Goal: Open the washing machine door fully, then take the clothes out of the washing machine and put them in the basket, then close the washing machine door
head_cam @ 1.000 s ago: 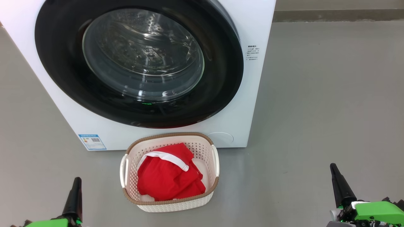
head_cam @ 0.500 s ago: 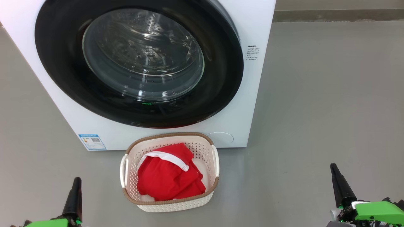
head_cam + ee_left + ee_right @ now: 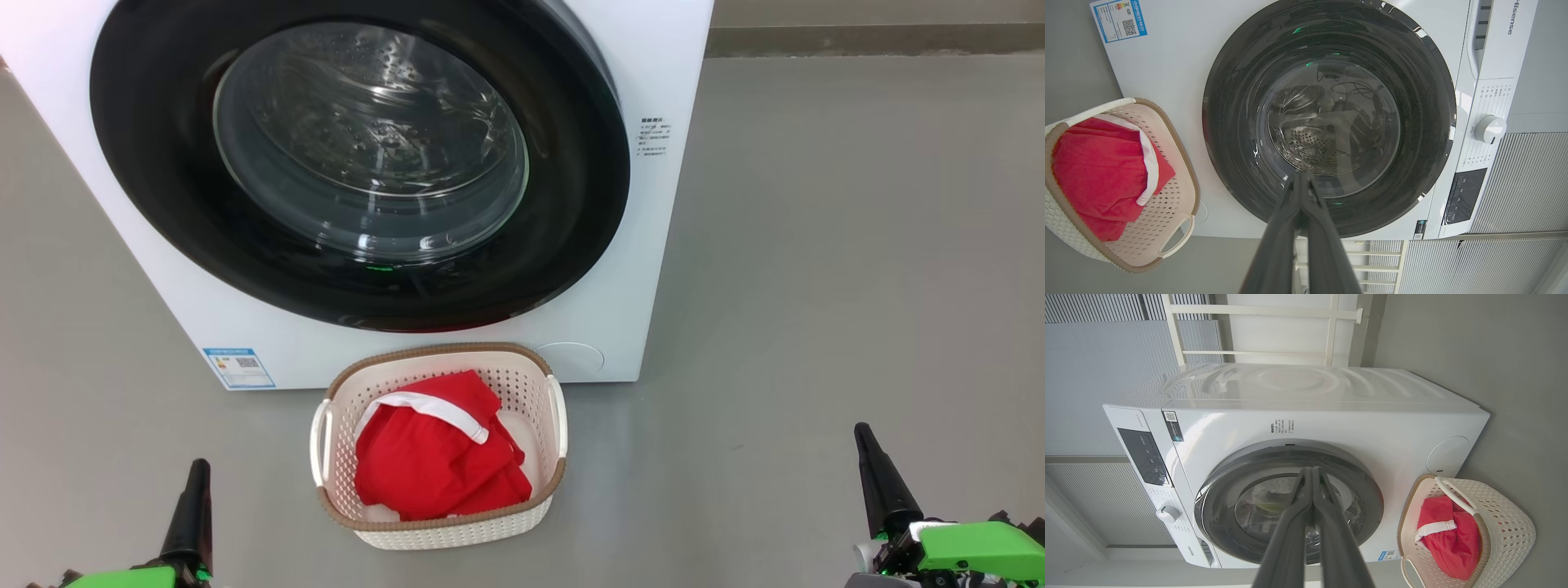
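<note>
The white washing machine point(image 3: 653, 245) stands ahead with its glossy black round door point(image 3: 147, 180) lying flat against the front, the steel drum visible through the glass bowl. Red clothes with a white trim band point(image 3: 433, 457) lie in the cream basket point(image 3: 457, 531) on the floor right before the machine. My left gripper point(image 3: 196, 474) sits low at the left, shut and empty, well clear of the basket. Over at the lower right my right gripper point(image 3: 862, 437) is likewise shut on nothing. The left wrist view shows the door point(image 3: 1229, 122), the basket point(image 3: 1180, 179) and my shut gripper point(image 3: 1301, 177).
Grey floor point(image 3: 857, 245) spreads wide to the right of the machine. A wall base runs along the far edge point(image 3: 873, 39). The right wrist view shows the machine's control panel point(image 3: 1143, 457), dial point(image 3: 1166, 513) and a white frame point(image 3: 1265, 310) behind it.
</note>
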